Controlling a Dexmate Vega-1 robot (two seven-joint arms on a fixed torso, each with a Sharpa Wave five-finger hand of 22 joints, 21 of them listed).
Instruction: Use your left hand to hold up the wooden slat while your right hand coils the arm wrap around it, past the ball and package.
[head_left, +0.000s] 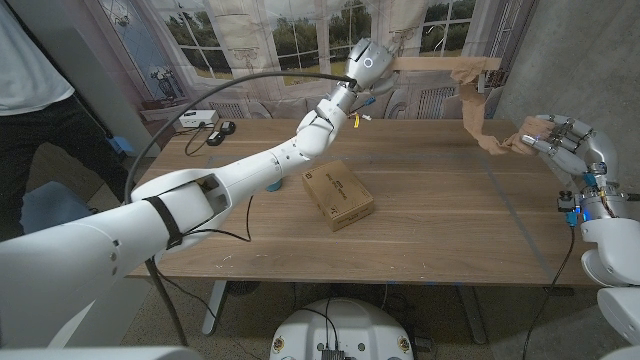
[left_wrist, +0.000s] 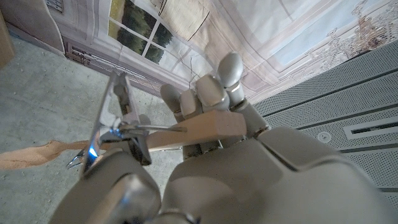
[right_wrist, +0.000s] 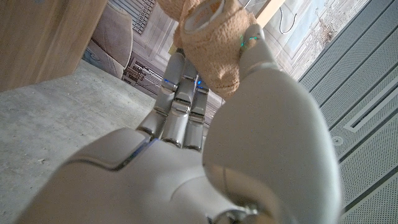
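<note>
Now mid-coil | left hand (head_left: 362, 66) gripping slat (head_left: 430, 64) aloft | right hand (head_left: 562, 138) clutching wrap (head_left: 478, 118) roll | next: carry roll round slat again, strip taut

Camera set-up: one head view, two wrist views.
We looked down over the table (head_left: 430, 200) from the head; each wrist camera sat close behind its own hand, and all three views shared the arm wrap (head_left: 480, 125).

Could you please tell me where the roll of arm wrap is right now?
In the head view the arm wrap sits in the right hand at the table's right edge, its loose tail running up to the wooden slat.
</note>
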